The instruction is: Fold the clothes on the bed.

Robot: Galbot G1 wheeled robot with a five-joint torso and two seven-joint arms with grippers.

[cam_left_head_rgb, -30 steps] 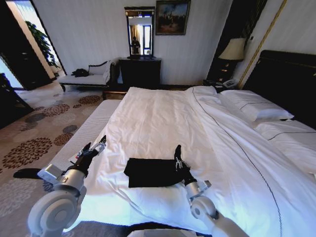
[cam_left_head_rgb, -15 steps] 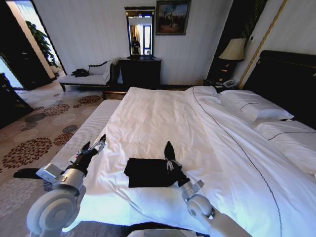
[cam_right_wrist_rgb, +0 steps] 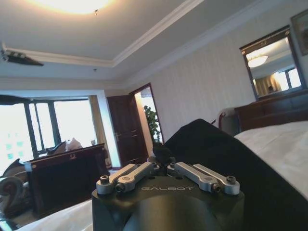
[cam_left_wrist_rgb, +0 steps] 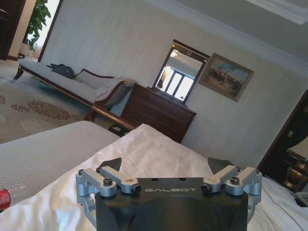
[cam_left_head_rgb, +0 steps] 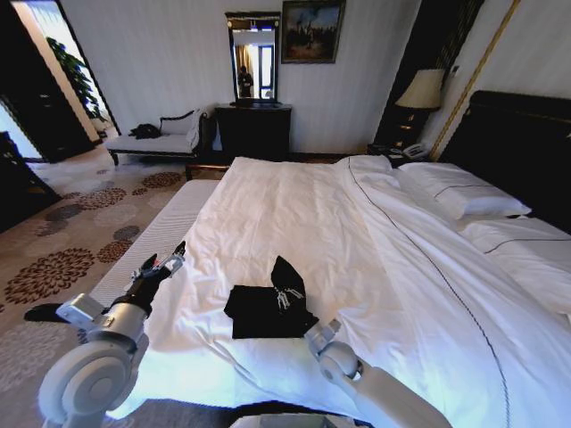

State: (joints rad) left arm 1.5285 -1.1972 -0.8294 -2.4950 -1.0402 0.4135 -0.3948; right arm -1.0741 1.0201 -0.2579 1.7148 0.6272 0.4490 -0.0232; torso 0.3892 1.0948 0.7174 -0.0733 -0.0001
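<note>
The black T-shirt [cam_left_head_rgb: 268, 312] lay folded into a compact dark bundle on the white duvet of the bed [cam_left_head_rgb: 294, 223], near the bed's foot end and well apart from the pillows [cam_left_head_rgb: 459, 192] by the dark headboard [cam_left_head_rgb: 522, 143]. One edge of the cloth stood lifted into a peak above the rest of the bundle.

The right gripper [cam_left_head_rgb: 287, 294] was at that raised peak, its jaws pressed together and pinching the fabric. In the right wrist view the right gripper [cam_right_wrist_rgb: 161, 161] had its two metal links drawn close, with black cloth [cam_right_wrist_rgb: 231, 163] draped up and over the fingers and spreading away beyond them. The right arm reached in from the bed's near long side, its pale elbow joint low over the duvet just beside the bundle.

The left gripper [cam_left_head_rgb: 161, 266] hovered at the foot edge of the bed, apart from the T-shirt, above the ribbed edge of the mattress. In the left wrist view the left gripper [cam_left_wrist_rgb: 166, 166] had its jaws spread wide, the dark fingertips [cam_left_wrist_rgb: 111, 164] far from each other with nothing between them, and rumpled white duvet lay below.

Past the far side of the bed stood a dark dresser [cam_left_head_rgb: 254, 129] with a mirror [cam_left_head_rgb: 252, 58] above it and a framed painting [cam_left_head_rgb: 310, 31] alongside. A pale chaise lounge [cam_left_head_rgb: 156, 138] sat to the side of the dresser on the patterned carpet [cam_left_head_rgb: 62, 241]. A lamp [cam_left_head_rgb: 421, 89] stood near the headboard.
</note>
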